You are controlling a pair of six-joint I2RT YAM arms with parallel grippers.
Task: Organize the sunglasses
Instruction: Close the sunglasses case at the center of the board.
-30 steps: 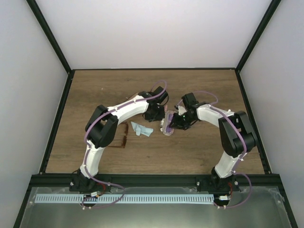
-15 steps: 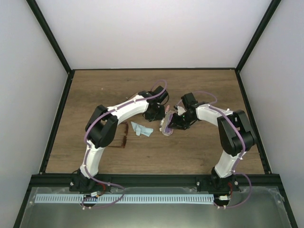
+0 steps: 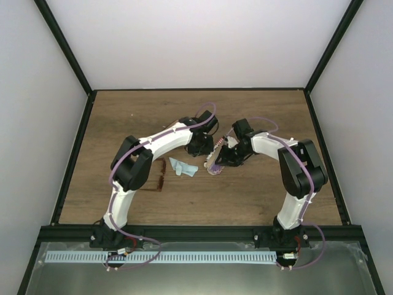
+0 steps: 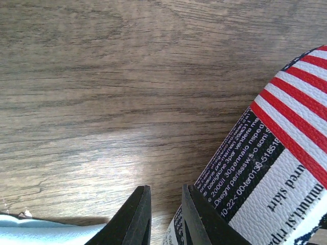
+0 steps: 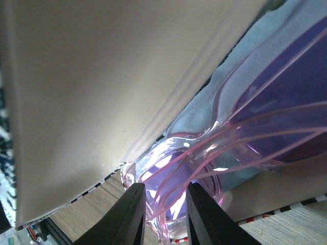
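The sunglasses (image 3: 161, 176), thin dark brown frames, lie on the table left of both grippers, untouched. A red-and-white striped case (image 4: 271, 168) stands open between the arms, its beige lining (image 5: 102, 102) filling the right wrist view. My left gripper (image 4: 166, 191) is open at the case's printed edge (image 3: 218, 144). A pink pair of glasses with purple lenses (image 5: 245, 138) rests in the case on a pale blue cloth (image 5: 204, 109). My right gripper (image 5: 164, 188) stands slightly open, its fingers either side of that pink frame's end (image 3: 215, 168).
A crumpled light blue cloth (image 3: 183, 167) lies between the sunglasses and the case; its corner (image 4: 46, 229) shows by my left fingers. Black rails (image 3: 73, 153) edge the wooden table on both sides.
My right gripper has shifted a little left along the case and its fingers have spread slightly around the pink glasses. The left gripper has not moved.
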